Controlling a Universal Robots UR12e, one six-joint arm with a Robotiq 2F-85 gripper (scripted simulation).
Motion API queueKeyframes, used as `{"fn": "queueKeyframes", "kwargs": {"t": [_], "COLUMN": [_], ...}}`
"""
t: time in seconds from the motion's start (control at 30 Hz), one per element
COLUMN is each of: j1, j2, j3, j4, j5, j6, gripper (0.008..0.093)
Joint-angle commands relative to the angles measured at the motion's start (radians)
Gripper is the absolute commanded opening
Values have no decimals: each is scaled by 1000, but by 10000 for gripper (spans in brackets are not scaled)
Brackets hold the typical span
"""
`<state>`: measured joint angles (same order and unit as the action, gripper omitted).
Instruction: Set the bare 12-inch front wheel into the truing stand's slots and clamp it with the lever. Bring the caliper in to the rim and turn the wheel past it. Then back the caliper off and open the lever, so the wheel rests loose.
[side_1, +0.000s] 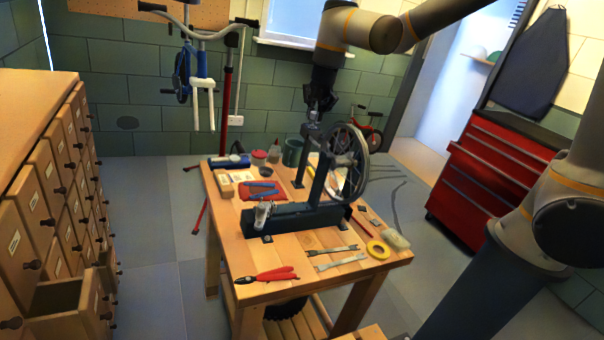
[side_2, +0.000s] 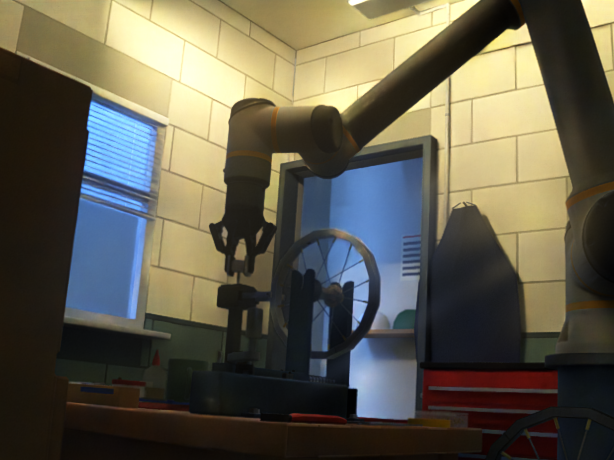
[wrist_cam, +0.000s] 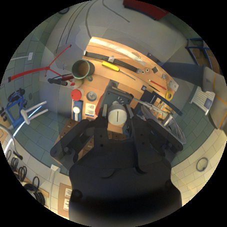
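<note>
My gripper (side_1: 313, 115) points straight down over the far end of the truing stand (side_1: 295, 212), and its fingers (wrist_cam: 117, 117) close on the round silver caliper knob (wrist_cam: 117, 117) that tops the caliper post (side_2: 235, 320). The bare spoked wheel (side_1: 345, 161) stands upright in the stand's slots between the two dark uprights. Its rim (side_2: 325, 292) is just beside the caliper post. A silver clamp lever (side_1: 261, 215) sits at the near end of the stand's base. Where the caliper tip stands against the rim I cannot tell.
The workbench edge (side_1: 320, 285) lies near the stand, with red pliers (side_1: 270, 275), two flat wrenches (side_1: 335, 255) and a yellow tape roll (side_1: 378, 249) on it. A green cup (wrist_cam: 81, 69) stands by the caliper post. A red tool chest (side_1: 495, 175) stands right, a drawer cabinet (side_1: 45, 200) left.
</note>
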<state>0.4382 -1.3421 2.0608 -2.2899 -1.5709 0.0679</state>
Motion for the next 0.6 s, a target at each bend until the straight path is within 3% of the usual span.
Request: {"fn": "queueKeyframes", "kwargs": {"t": [0.0, 0.57], "j1": [0, 0], "j2": [0, 0], "j3": [-1, -1], "j4": [-1, -1], "j5": [0, 0], "j6": [29, 583], "gripper": [80, 80]}}
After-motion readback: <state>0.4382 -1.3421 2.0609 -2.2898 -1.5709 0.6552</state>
